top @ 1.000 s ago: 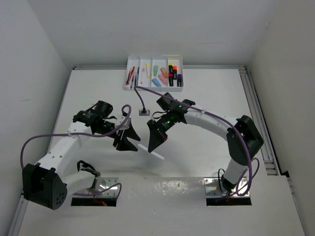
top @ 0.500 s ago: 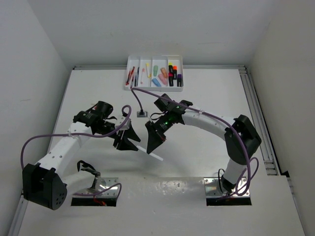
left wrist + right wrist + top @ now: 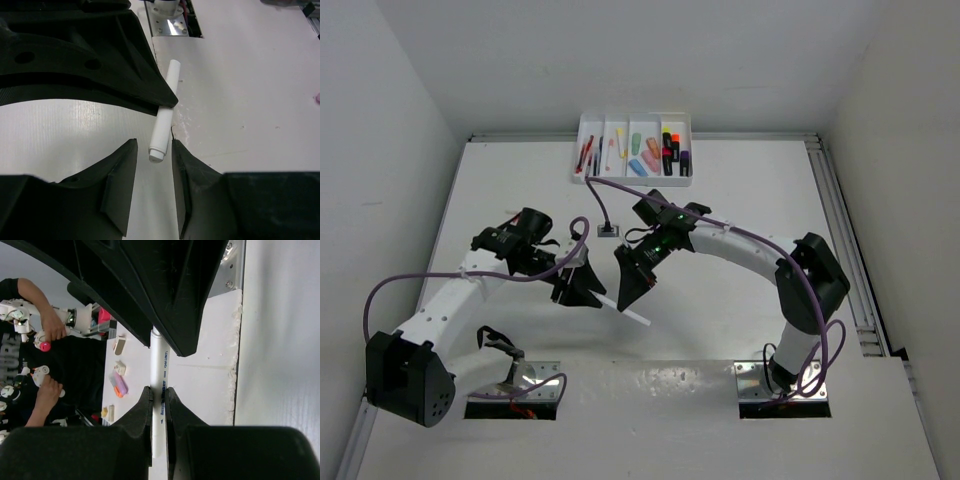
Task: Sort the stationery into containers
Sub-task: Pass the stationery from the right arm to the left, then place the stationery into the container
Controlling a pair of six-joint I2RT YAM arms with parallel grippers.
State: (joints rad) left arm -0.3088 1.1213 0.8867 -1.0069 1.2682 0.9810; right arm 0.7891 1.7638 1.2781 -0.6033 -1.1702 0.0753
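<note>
A white pen [image 3: 630, 311] hangs above the table near its middle. My right gripper [image 3: 626, 296] is shut on the pen; in the right wrist view the pen [image 3: 161, 371] sits pinched between its fingers [image 3: 145, 405]. My left gripper [image 3: 592, 296] faces it, open. In the left wrist view its jaws [image 3: 152, 145] stand apart on either side of the pen's near end [image 3: 161, 127]. The white four-compartment tray [image 3: 687, 120] stands at the far edge. It holds red pens [image 3: 587, 152] on the left and several highlighters [image 3: 669, 152] on the right.
A small grey square camera [image 3: 609, 230] with a purple cable is mounted on my right arm. Silver base plates [image 3: 535, 381] [image 3: 752, 376] are at the near edge. A metal rail [image 3: 840, 230] runs along the right side.
My right gripper has shifted slightly left with the white pen, bringing the pen's end between the left gripper's open jaws. The left arm has barely moved.
</note>
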